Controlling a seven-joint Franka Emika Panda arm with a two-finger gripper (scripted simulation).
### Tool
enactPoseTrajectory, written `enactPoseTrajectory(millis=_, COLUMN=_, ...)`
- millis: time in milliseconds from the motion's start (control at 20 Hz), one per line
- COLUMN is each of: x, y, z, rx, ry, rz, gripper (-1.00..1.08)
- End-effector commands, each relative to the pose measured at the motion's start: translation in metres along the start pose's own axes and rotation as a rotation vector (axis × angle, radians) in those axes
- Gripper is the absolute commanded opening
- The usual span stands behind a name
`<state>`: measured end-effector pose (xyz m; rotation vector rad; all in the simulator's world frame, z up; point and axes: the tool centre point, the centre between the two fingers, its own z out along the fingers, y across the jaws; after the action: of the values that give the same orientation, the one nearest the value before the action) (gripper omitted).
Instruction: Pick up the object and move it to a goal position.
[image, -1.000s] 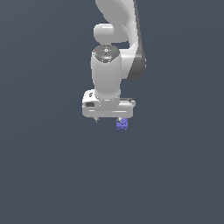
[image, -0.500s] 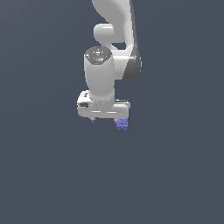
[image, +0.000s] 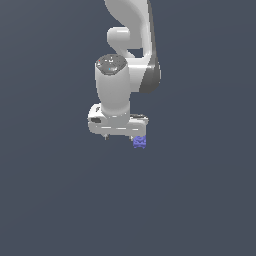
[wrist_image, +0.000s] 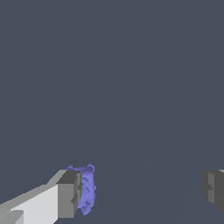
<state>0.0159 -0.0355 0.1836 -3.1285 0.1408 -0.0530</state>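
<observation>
The object is a tiny periwinkle-blue blocky piece with a darker zigzag face. In the exterior view it sits just below the hand's end on the exterior view's right. My white gripper is open, its jaws wide apart. In the wrist view the object lies right beside the inner face of one finger. The other finger is far from it, and my gripper is not closed on anything. I cannot tell whether the near finger touches the object.
A plain dark grey-blue surface fills both views. The white arm rises above the hand in the exterior view. No goal marker shows.
The wrist and hand have shifted slightly toward the exterior view's left. The object has stayed in place and the gripper has stayed open.
</observation>
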Motion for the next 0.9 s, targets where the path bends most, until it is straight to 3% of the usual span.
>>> enactPoseTrajectory(millis=0, x=-0.003, y=-0.004, z=0.004, rx=0.0, ry=-0.002, rz=-0.003, gripper=1.0)
enactPoseTrajectory(millis=300, x=-0.021, y=-0.026, z=0.026, rx=-0.003, ry=-0.01, rz=-0.018, gripper=1.0)
enactPoseTrajectory(millis=850, x=-0.079, y=-0.077, z=0.079, rx=-0.009, ry=-0.029, rz=-0.059, gripper=1.0)
